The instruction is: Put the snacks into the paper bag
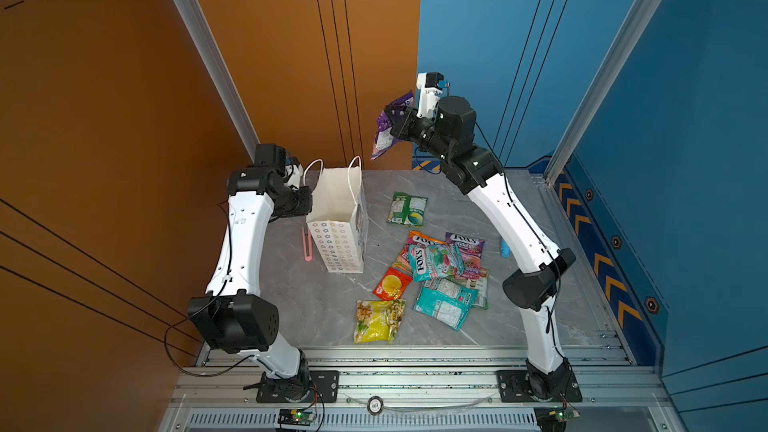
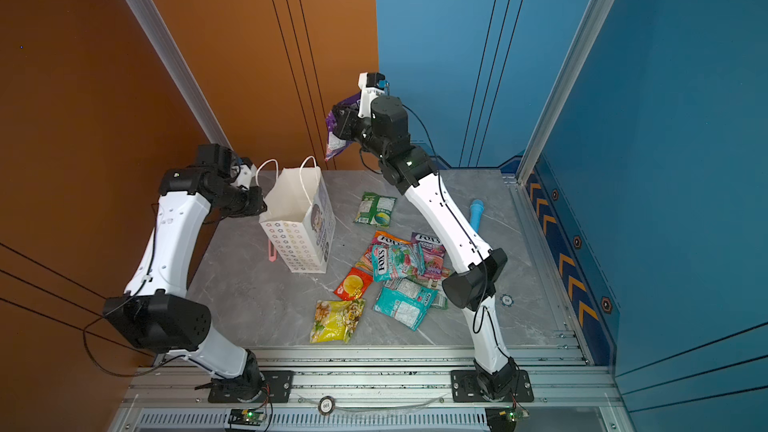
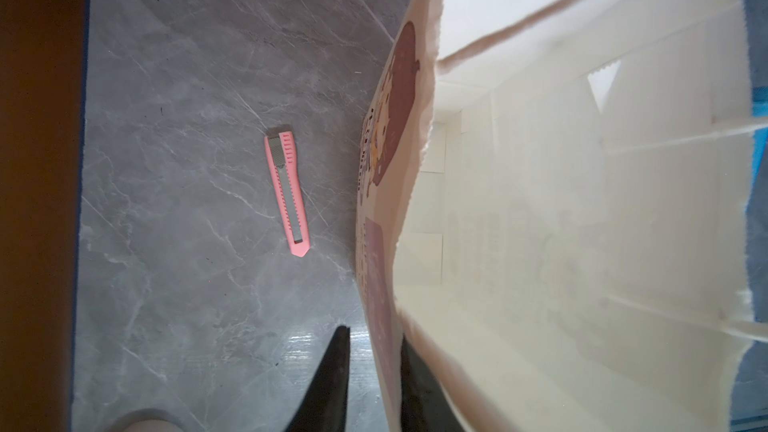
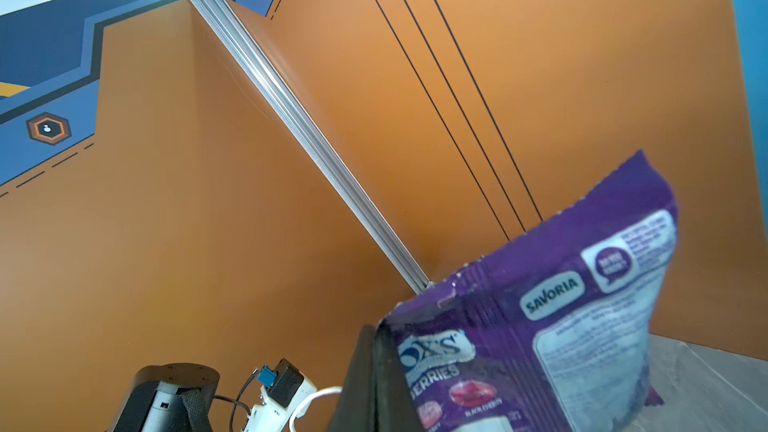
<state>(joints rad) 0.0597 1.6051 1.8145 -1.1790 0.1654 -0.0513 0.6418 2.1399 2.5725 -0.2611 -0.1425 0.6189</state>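
Marble tabletop, orange wall: right hand grips purple packet, left hand narrow astride paper bag

**Robot test cell in a laboratory.** My left arm and right arm are bolted through black base plates to an aluminium extrusion rail along the front of a grey marble-look bench. An orange printed panel and a blue printed panel, framed by aluminium posts, wall the bench in (orange chevrons trim the blue side). A small circuit board with a green light and a loose black cable sit by the rail.
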